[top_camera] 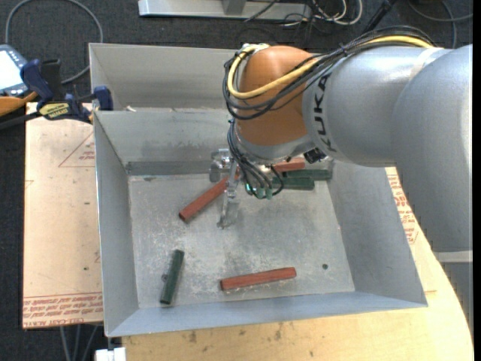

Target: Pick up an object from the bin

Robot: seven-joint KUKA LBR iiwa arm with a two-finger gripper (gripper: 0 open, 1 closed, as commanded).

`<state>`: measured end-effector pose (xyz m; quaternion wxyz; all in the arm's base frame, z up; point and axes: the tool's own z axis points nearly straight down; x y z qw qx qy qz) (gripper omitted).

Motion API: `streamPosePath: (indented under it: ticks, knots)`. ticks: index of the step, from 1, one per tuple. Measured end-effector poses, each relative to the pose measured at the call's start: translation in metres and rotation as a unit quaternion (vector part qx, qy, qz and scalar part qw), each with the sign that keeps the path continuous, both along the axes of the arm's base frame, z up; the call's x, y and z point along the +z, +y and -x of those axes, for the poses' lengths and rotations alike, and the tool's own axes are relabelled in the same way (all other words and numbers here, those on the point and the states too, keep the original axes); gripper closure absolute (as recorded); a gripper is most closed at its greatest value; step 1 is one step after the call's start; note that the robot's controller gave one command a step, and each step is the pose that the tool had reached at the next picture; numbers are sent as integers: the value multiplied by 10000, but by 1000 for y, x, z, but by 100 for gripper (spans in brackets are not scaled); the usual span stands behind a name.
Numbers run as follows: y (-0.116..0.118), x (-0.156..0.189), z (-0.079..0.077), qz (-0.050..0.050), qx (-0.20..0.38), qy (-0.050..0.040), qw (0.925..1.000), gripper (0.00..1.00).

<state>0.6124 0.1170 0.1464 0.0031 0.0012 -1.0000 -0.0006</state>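
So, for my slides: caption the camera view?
Gripper in grey bin beside tilted red stick; green stick and another red stick lie nearer front.

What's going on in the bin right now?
The KUKA arm reaches in from the right, its gripper low in the grey metal bin, beside the upper end of a tilted red-brown stick. Nothing is visibly held. A dark green stick and another red-brown stick lie near the front wall.

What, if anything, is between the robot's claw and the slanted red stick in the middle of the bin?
Nothing I can see. The claw hangs right beside the upper end of the slanted red stick. The green stick and the other red stick lie apart, nearer the bin's front wall.
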Motion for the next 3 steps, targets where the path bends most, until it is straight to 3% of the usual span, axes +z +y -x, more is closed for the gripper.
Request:
streamPosePath:
  ticks: [1,2,3]
  knots:
    - [-2,-77,-2,0,-1284,-35,9917,0]
    - [-2,-74,-4,-5,-1293,-48,9916,100]
    - [2,94,4,-11,-1371,-82,9905,100]
